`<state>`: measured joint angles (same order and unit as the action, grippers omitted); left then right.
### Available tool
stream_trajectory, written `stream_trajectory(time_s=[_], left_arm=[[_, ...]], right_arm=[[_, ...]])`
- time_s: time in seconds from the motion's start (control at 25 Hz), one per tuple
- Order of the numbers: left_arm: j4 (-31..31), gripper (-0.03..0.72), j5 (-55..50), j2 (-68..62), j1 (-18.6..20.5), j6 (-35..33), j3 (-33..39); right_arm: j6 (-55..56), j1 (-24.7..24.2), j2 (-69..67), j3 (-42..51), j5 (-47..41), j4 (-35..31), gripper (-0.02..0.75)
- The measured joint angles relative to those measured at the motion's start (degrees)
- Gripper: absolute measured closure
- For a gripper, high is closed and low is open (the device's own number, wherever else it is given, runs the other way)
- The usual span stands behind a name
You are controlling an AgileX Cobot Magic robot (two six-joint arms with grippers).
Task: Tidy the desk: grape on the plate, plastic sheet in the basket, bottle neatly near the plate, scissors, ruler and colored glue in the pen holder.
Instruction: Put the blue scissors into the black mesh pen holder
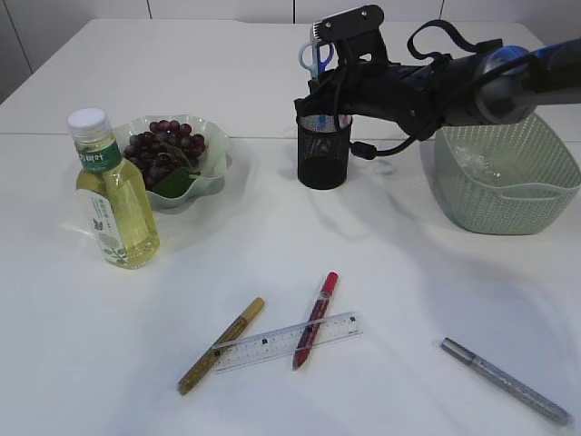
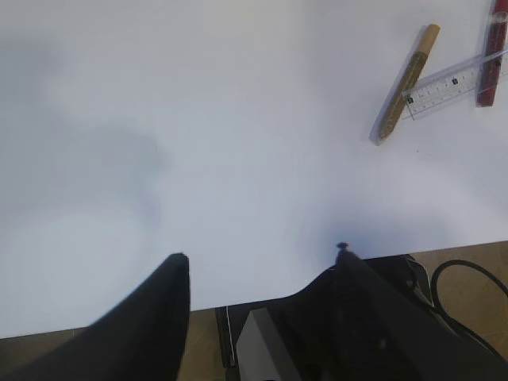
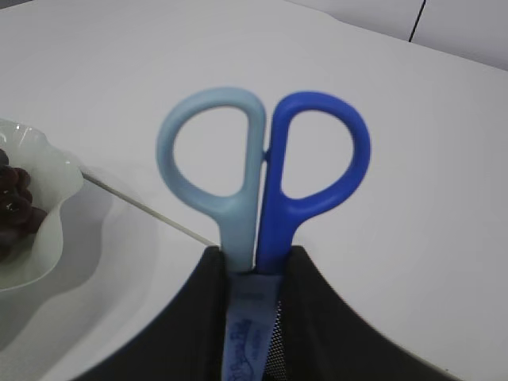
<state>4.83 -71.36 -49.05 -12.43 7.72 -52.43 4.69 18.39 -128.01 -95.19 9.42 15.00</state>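
Upper centre of the exterior view, right gripper (image 1: 320, 65) clamps blue-handled scissors (image 3: 262, 178) over the black mesh pen holder (image 1: 323, 151); released tilted, blades might catch its rim, toppling it; left gripper (image 2: 262, 274) spread empty.

Black right arm (image 1: 427, 86), looped black cables, blue-trimmed joint, matte black gripper (image 3: 254, 274)

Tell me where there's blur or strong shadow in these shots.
Exterior: sharp, even light, soft shadows beside the bottle and holder. Left wrist: dark gripper blurred, faint shadows on the table. Right wrist: scissors sharp, the fingers clamping them blurred.
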Motion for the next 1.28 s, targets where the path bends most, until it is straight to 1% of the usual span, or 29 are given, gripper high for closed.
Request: stream_trajectory(time_s=[0.16,0.4,0.84,1.04,1.12,1.28], left_arm=[[0.0,0.272,0.0,0.0,0.0,0.0,0.0],[0.0,0.272,0.0,0.0,0.0,0.0,0.0],[0.0,0.272,0.0,0.0,0.0,0.0,0.0],[0.0,0.272,0.0,0.0,0.0,0.0,0.0],[-0.2,0.272,0.0,0.0,0.0,0.0,0.0],[-1.0,0.272,0.0,0.0,0.0,0.0,0.0]], right_arm=[[0.0,0.0,0.0,0.0,0.0,0.0,0.549],[0.0,0.0,0.0,0.0,0.0,0.0,0.476],[0.0,0.0,0.0,-0.2,-0.5,0.0,0.465],[1.8,0.0,1.5,-2.5,-6.9,0.0,0.464],[2.5,0.0,3.0,-4.3,-11.4,-0.5,0.464],[3.5,0.0,6.7,-8.0,-24.3,-3.3,0.464]])
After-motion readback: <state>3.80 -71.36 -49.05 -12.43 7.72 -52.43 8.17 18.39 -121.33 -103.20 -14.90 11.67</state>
